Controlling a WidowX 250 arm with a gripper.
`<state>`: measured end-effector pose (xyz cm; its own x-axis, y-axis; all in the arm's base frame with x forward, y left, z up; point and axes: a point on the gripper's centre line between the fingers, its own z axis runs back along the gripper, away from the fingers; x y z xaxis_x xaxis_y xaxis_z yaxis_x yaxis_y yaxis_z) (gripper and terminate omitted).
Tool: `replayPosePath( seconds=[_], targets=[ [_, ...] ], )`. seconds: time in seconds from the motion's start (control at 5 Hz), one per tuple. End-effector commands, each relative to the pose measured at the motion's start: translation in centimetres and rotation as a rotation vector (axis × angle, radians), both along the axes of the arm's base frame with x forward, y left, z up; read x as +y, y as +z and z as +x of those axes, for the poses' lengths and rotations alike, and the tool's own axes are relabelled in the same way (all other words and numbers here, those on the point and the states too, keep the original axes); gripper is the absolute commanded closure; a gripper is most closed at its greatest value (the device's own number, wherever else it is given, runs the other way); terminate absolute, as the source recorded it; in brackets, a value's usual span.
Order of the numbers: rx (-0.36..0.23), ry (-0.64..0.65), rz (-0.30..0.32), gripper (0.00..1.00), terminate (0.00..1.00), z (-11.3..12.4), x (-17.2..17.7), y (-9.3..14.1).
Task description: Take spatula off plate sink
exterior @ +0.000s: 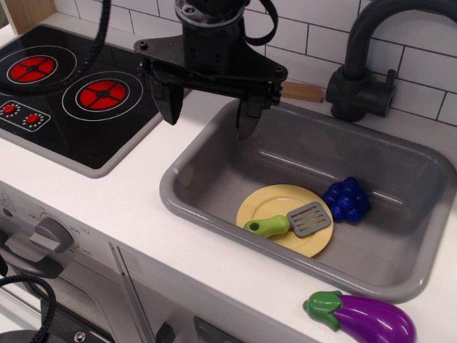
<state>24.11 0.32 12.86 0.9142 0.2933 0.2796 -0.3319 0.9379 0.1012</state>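
Observation:
The spatula [289,223] has a lime-green handle and a grey slotted blade and lies flat on the pale-yellow plate [271,201]. The plate rests on the floor of the grey sink [214,153], near its front wall. My gripper [207,116] is black, open and empty, its two fingers pointing down over the sink's back left corner. It is well above and to the left of the spatula, not touching it.
A blue bunch of toy grapes [347,199] lies in the sink just right of the plate. A purple eggplant [364,318] sits on the counter in front of the sink. A black stovetop [71,93] is on the left; a dark faucet [364,64] stands behind the sink.

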Motion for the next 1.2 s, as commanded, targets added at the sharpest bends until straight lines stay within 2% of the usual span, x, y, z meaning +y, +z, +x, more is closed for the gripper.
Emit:
replayPosePath(
  seconds=[0.0,0.2,0.4,0.6,0.8,1.0],
  targets=[
    [0.000,0.000,0.000,0.00,0.00,0.0,0.0,0.0],
    [-0.057,-0.236,-0.040,0.00,0.00,0.9,-0.8,-1.2],
    [-0.002,-0.402,-0.099,0.00,0.00,1.1,-1.7,-2.5],
    [-0.042,-0.474,-0.075,0.00,0.00,1.1,-2.7,-3.9],
    [0.045,-0.498,-0.064,0.00,0.00,1.3,-3.3,-5.5],
    [0.051,-0.527,-0.050,0.00,0.00,1.1,-3.3,-6.9]
  ],
)
